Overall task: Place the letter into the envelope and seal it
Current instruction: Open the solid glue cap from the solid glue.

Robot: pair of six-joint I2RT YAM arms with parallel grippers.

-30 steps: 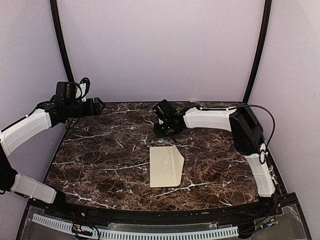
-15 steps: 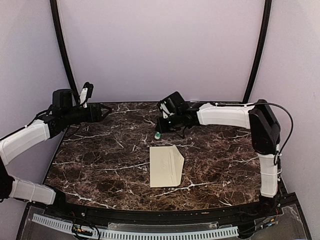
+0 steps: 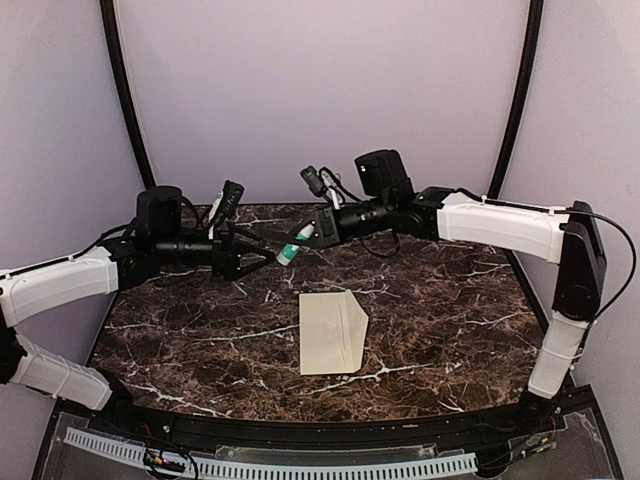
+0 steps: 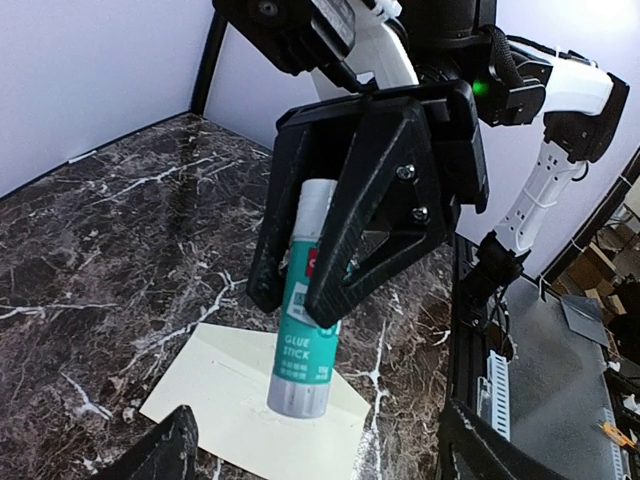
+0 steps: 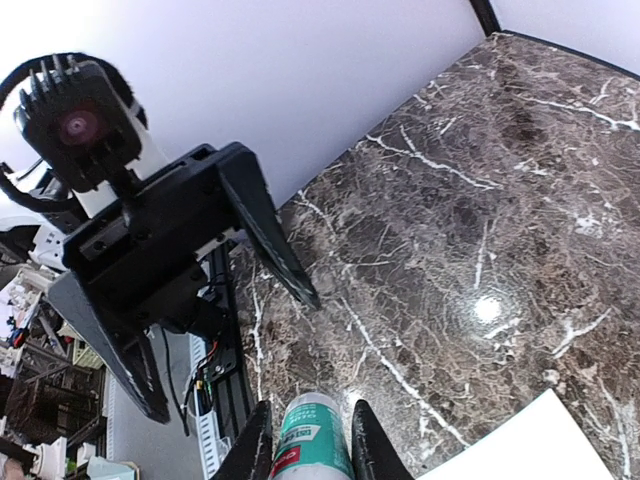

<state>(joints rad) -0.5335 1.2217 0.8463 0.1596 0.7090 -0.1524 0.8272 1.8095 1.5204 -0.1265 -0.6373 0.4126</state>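
Observation:
The cream envelope (image 3: pixel 333 332) lies flat in the middle of the table, its triangular flap pointing right. It also shows in the left wrist view (image 4: pixel 225 415) and as a corner in the right wrist view (image 5: pixel 565 445). The letter does not show in any view. My right gripper (image 3: pixel 306 235) is shut on a teal glue stick (image 3: pixel 290 252) and holds it in the air above the table, grey end toward the left arm. The stick shows in both wrist views (image 4: pixel 300 350) (image 5: pixel 312 440). My left gripper (image 3: pixel 264 262) is open and empty, its fingertips just short of the stick's grey end.
Dark marble table top (image 3: pixel 200 330) with a raised black rim. Curved black frame posts (image 3: pixel 125 90) stand at the back corners before lilac walls. A clear tray with a white perforated strip (image 3: pixel 270 465) runs along the near edge.
My right gripper has lifted the glue stick off the table and swung it up and to the left. My left gripper has moved right and forward to face the stick.

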